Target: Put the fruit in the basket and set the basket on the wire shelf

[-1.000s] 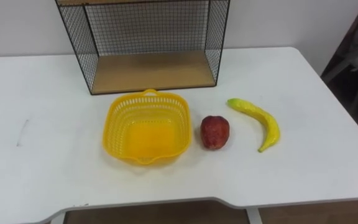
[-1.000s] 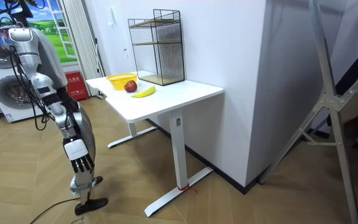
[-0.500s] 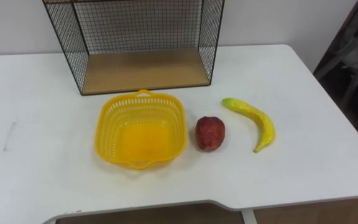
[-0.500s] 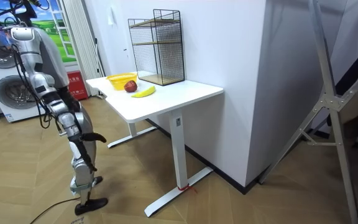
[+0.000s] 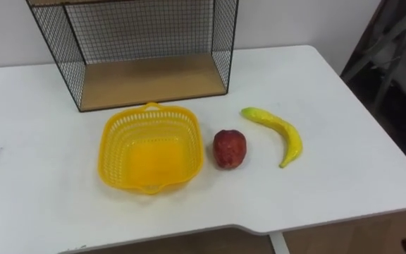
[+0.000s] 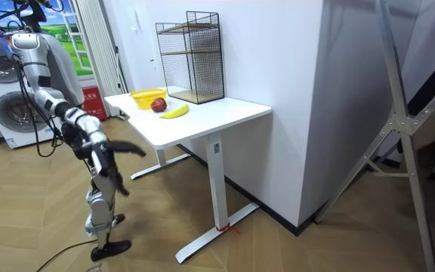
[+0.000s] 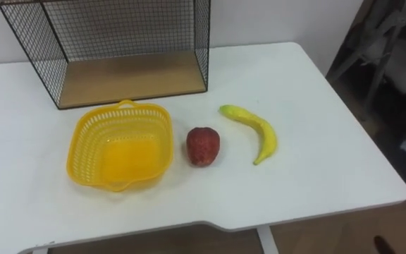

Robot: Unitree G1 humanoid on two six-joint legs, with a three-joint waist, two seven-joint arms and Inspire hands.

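Note:
An empty yellow plastic basket (image 5: 151, 156) sits on the white table (image 5: 34, 190), in front of the black wire shelf (image 5: 146, 42) with its wooden floor. Just right of the basket lies a red apple (image 5: 229, 148). Further right lies a yellow banana (image 5: 277, 130). In the room view I stand at the table's end on the room view's left. My right hand (image 6: 133, 149) is stretched forward toward the table edge with its fingers straight and nothing in it. It is well short of the fruit.
The shelf stands against the back wall (image 5: 294, 21) and has an upper level (image 6: 189, 30). Dark folded frames (image 5: 393, 49) stand past the table's right edge. Washing machines (image 6: 6, 106) are behind me. Bare tabletop lies left of the basket.
My right arm has swung up from hanging at my side to reaching forward at table height. The eye view has shifted, so the camera moved; basket, apple and banana have stayed put.

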